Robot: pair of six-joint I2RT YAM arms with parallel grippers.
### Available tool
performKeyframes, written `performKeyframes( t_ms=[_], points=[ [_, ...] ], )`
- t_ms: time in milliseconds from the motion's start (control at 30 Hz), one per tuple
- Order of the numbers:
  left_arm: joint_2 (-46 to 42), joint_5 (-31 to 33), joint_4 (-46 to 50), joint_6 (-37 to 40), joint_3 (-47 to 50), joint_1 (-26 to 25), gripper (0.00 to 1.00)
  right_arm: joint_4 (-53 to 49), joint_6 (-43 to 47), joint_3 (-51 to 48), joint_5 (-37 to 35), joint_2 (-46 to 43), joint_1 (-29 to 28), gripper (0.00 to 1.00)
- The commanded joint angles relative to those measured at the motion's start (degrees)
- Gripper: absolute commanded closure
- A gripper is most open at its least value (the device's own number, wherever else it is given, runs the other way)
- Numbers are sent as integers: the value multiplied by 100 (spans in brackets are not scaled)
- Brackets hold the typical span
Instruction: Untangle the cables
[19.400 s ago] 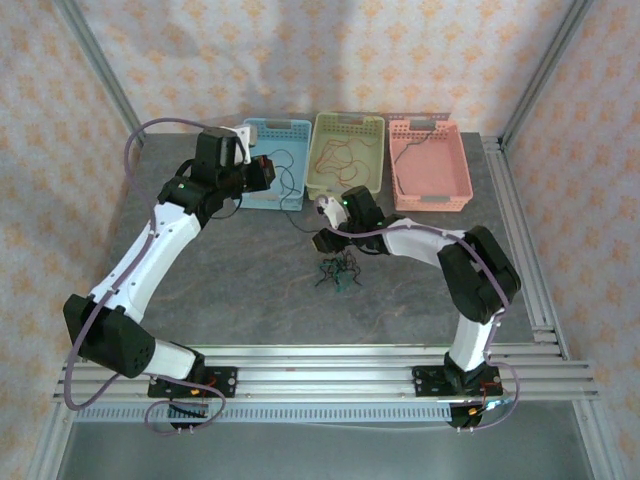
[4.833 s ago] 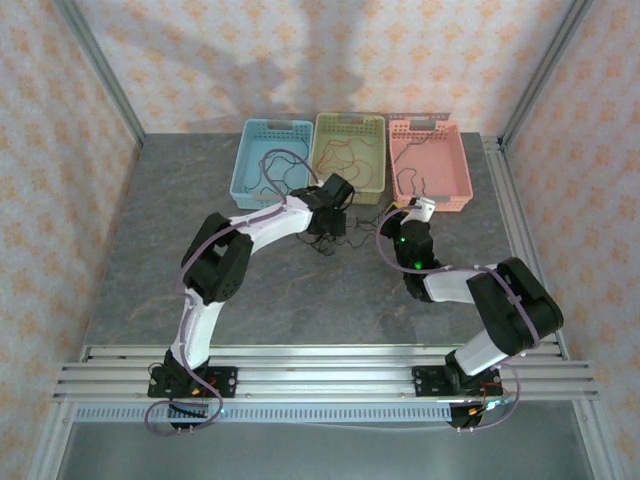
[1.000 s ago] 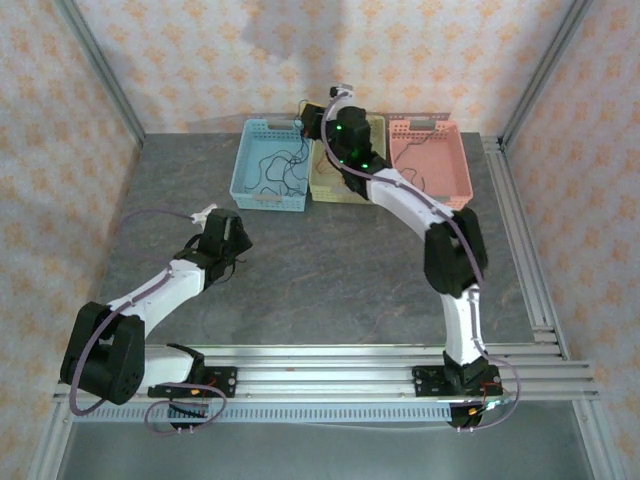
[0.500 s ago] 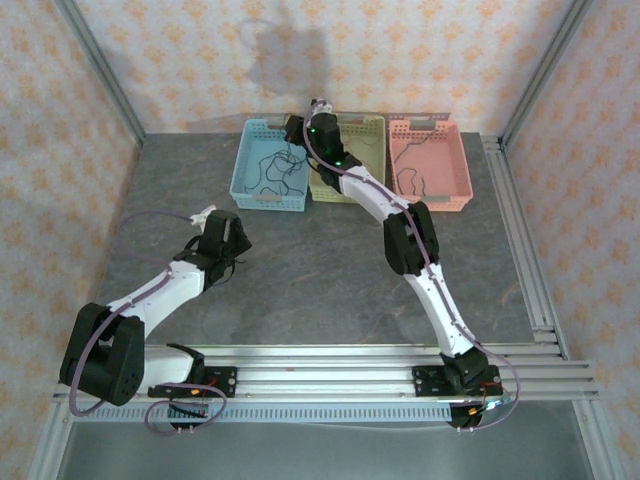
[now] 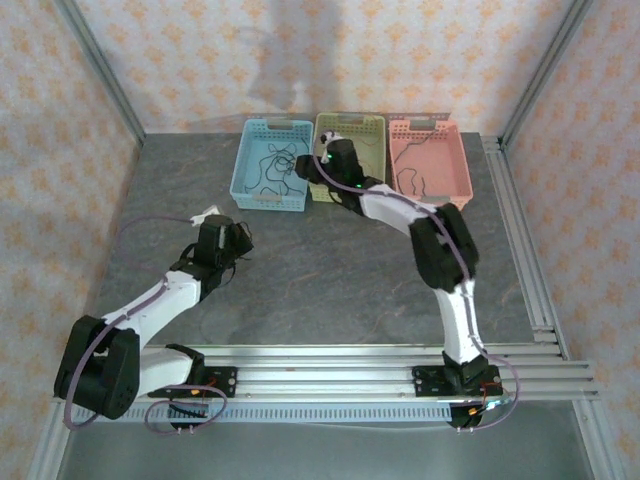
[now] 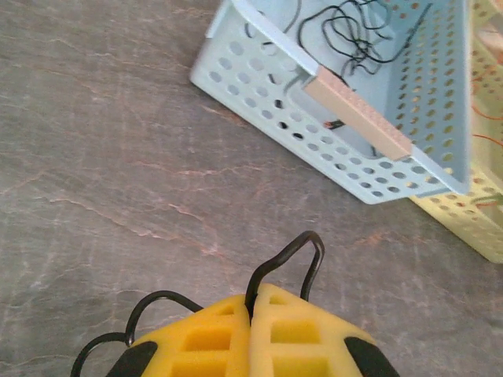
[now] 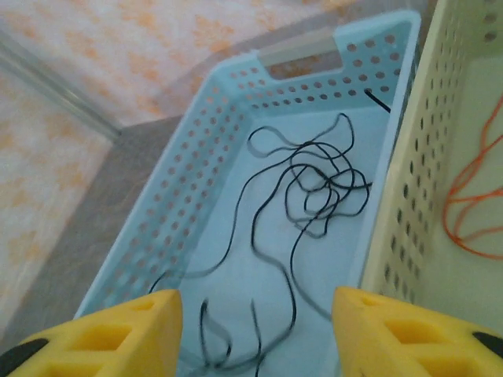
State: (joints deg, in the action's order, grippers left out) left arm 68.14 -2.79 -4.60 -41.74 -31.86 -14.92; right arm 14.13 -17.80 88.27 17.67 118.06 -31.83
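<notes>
My left gripper (image 6: 251,302) was clamped on a black cable (image 6: 311,234) over the grey surface (image 6: 94,157), with the cable's ends cut off below the pads. Meanwhile my right gripper (image 7: 253,302) hung wide open above the blue basket (image 7: 157,228) of loose black cables (image 7: 322,184). An orange cable (image 7: 471,196) lay in the yellow basket (image 7: 409,157) next door.

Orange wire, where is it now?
In the right wrist view, the orange wire lies inside the yellow basket on the right, next to the blue basket with the black wires.
</notes>
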Motion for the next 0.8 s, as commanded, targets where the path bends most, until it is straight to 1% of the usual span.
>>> performKeyframes(
  t_ms=[0,133,167,233,333,433,633,767],
  points=[
    [-161,-363,-485,222,104,-46,100,1225,576,-1257,-112,-1439,-36,45],
    [-308,-449,-677,336,191,-150,100,2137,695,-2914,-175,-2398,-47,45],
    [-314,-483,-711,362,189,-175,100,2282,678,-3217,-89,-2524,-42,47],
    [-356,-627,-835,431,219,-219,100,2669,658,-3754,247,-2665,-64,50],
    [-421,-826,-1023,588,250,-345,100,3197,659,-4257,488,-2580,-159,51],
    [-362,-993,-1035,780,145,-481,100,3514,789,-4492,576,-2321,-334,51],
    [-30,-1512,-982,968,-209,-602,100,3147,1577,-4364,317,-2029,-893,51],
    [14,-1623,-1147,937,-266,-618,100,3264,1625,-4396,198,-1975,-974,50]
  ],
)
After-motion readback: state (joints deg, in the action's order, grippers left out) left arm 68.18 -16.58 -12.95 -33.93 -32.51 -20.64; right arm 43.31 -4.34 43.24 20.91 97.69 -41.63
